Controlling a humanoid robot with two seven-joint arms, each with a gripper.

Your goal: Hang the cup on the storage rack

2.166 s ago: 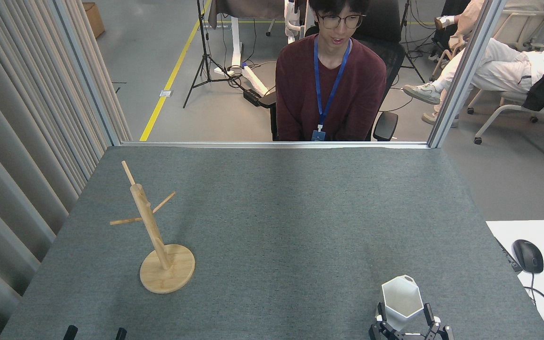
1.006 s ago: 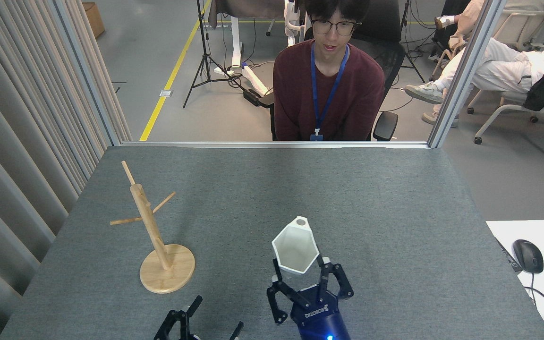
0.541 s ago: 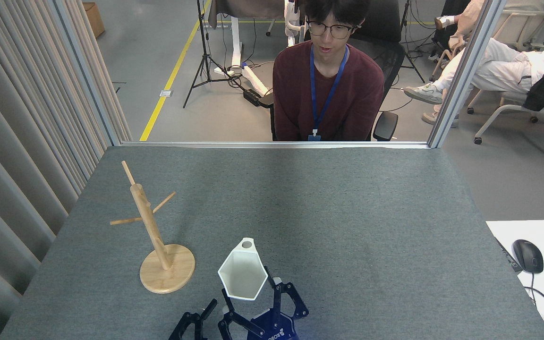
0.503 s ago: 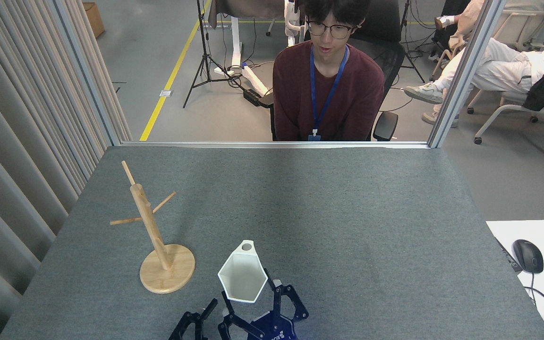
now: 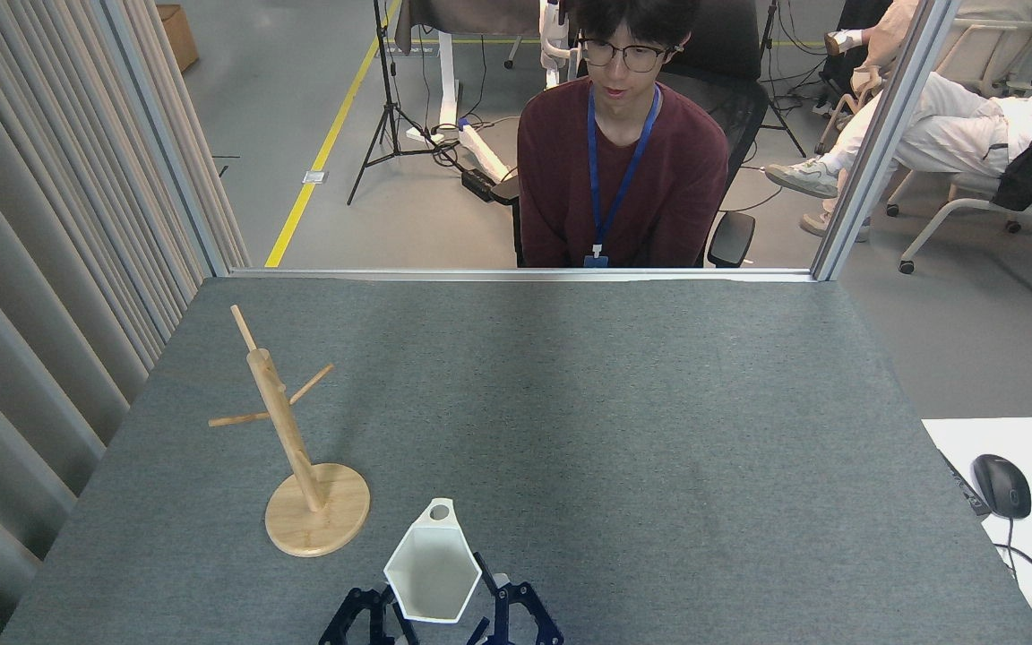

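Note:
The white faceted cup [image 5: 429, 566] is held over the table's near edge, its hexagonal mouth facing me and its tab handle with the round hole pointing away. My right gripper [image 5: 441, 602] is shut on the cup's lower body, one dark finger [image 5: 485, 576] showing on its right side. Just left of the cup, my left gripper [image 5: 362, 618] is spread open, with its nearest finger close against the cup's left wall. The wooden storage rack [image 5: 301, 475] stands to the left on its round base, its pegs bare.
The grey felt table [image 5: 570, 403] stretches ahead. A person in a maroon sweater [image 5: 623, 170] sits behind its far edge. A curtain [image 5: 41, 269] runs along the left. A white desk with a mouse [image 5: 1001, 485] lies at the right.
My right gripper has carried the cup from the near right to the near centre, now higher and a little left. The left gripper has come up beside it.

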